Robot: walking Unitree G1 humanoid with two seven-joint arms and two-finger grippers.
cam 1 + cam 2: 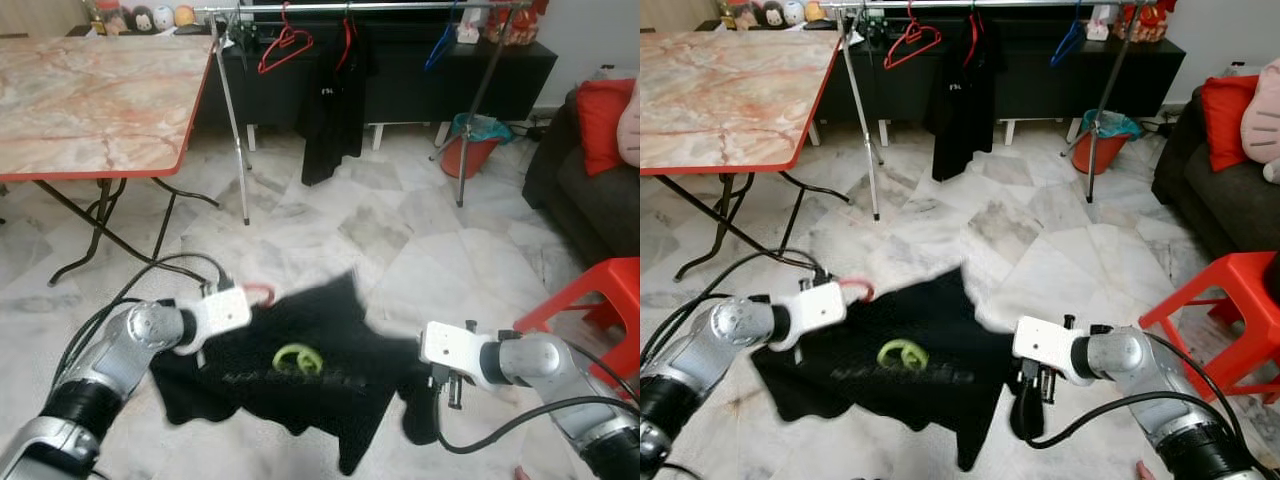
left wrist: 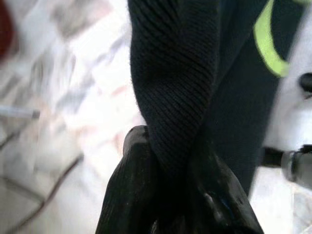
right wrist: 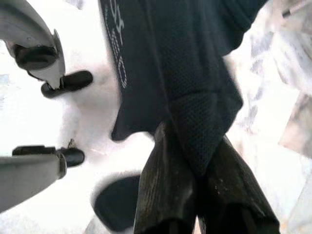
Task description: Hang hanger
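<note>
I hold a black shirt point(image 1: 300, 370) with a green logo spread low over the floor between my two arms. A red hanger hook point(image 1: 260, 293) sticks out at its collar, beside my left wrist. My left gripper point(image 2: 168, 151) is shut on a bunched fold of the shirt near that hook. My right gripper point(image 3: 195, 151) is shut on the shirt's other edge, its fingers pointing down. The clothes rail point(image 1: 370, 8) stands at the far side of the room, carrying a red hanger point(image 1: 285, 45), a hanging black garment point(image 1: 335, 100) and a blue hanger point(image 1: 440, 45).
A marble-topped folding table point(image 1: 90, 90) stands at the left. A red plastic stool point(image 1: 590, 300) and a dark sofa point(image 1: 590, 190) are at the right. A red bucket point(image 1: 470, 150) sits by the rail's right leg.
</note>
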